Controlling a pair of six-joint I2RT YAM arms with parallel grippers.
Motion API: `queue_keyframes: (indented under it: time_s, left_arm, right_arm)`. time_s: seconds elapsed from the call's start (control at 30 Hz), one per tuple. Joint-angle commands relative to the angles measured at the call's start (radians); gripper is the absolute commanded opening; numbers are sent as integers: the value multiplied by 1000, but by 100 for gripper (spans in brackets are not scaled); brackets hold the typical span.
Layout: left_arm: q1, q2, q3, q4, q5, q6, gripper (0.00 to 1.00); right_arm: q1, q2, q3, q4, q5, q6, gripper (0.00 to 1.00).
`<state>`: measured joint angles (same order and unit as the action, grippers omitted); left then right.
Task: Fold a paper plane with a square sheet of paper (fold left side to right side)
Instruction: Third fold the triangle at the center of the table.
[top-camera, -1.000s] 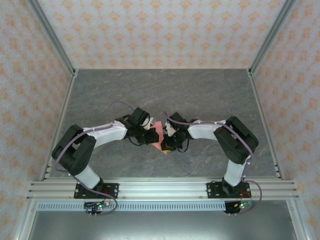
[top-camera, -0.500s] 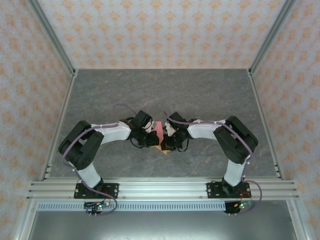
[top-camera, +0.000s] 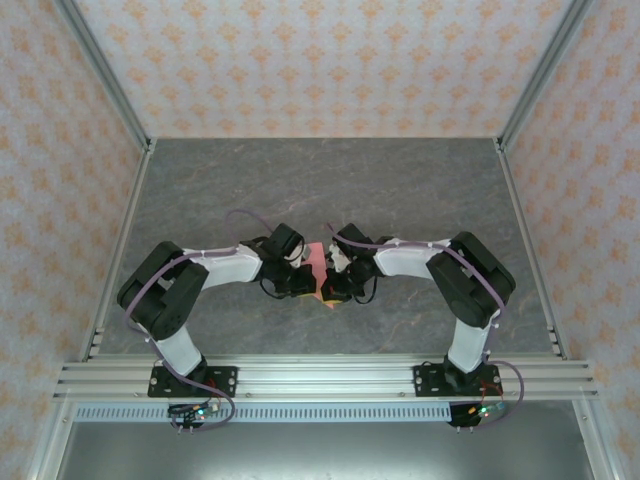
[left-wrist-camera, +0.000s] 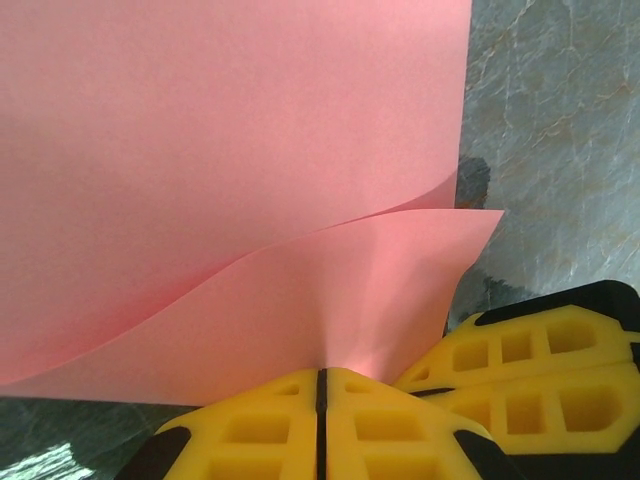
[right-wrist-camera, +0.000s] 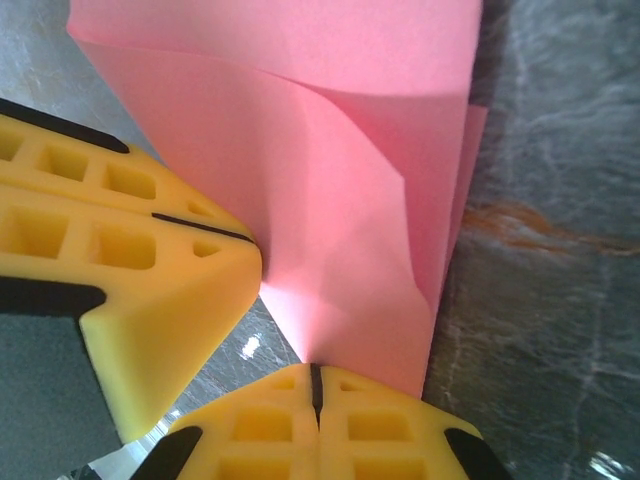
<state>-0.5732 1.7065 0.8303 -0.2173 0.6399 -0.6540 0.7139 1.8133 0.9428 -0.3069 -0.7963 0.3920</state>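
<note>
The square sheet of paper (top-camera: 317, 260) is salmon pink and sits mid-table between the two wrists. In the left wrist view the sheet (left-wrist-camera: 230, 150) curls over itself, one layer arching above the other. My left gripper (left-wrist-camera: 321, 372) is shut on its near edge, and the right gripper's yellow fingers (left-wrist-camera: 540, 350) touch alongside. In the right wrist view the sheet (right-wrist-camera: 340, 200) stands doubled over with a soft bend. My right gripper (right-wrist-camera: 315, 368) is shut on its lower corner, with the left fingers (right-wrist-camera: 120, 260) close on the left. From above, the left gripper (top-camera: 303, 281) and right gripper (top-camera: 331, 288) nearly meet.
The grey marbled tabletop (top-camera: 330, 180) stretches open behind and to both sides of the arms. Patterned walls and metal frame posts (top-camera: 100, 70) enclose it. An aluminium rail (top-camera: 320, 378) with both arm bases runs along the near edge.
The left arm has lowered, bringing its gripper and the paper's edge down toward the tabletop. The sheet looks narrower from above. The right arm has held still.
</note>
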Motion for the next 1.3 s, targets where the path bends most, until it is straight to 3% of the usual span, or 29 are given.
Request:
queue_keyframes:
  time_s: [0.0, 0.33, 0.77, 0.87, 1.0, 1.13, 1.27]
  left_arm:
    - [50, 23, -16, -64, -106, 32, 9]
    - [200, 19, -2, -118, -133, 114, 9]
    - [294, -88, 4, -193, -116, 211, 9]
    - [278, -154, 5, -169, -60, 188, 10]
    - [168, -189, 12, -116, -33, 135, 10]
    - [73, -130, 19, -28, -34, 53, 10]
    - [34, -52, 38, 10, -34, 38, 10]
  right_arm:
    - [4, 67, -32, -117, 162, -13, 0]
    - [4, 69, -41, -120, 164, -12, 0]
    - [4, 65, -30, -124, 164, -11, 0]
    - [5, 64, -23, -123, 164, -7, 0]
    - [6, 66, -13, -127, 164, -4, 0]
    - [6, 65, -10, -127, 167, -2, 0]
    - [6, 65, -10, -125, 166, 2, 0]
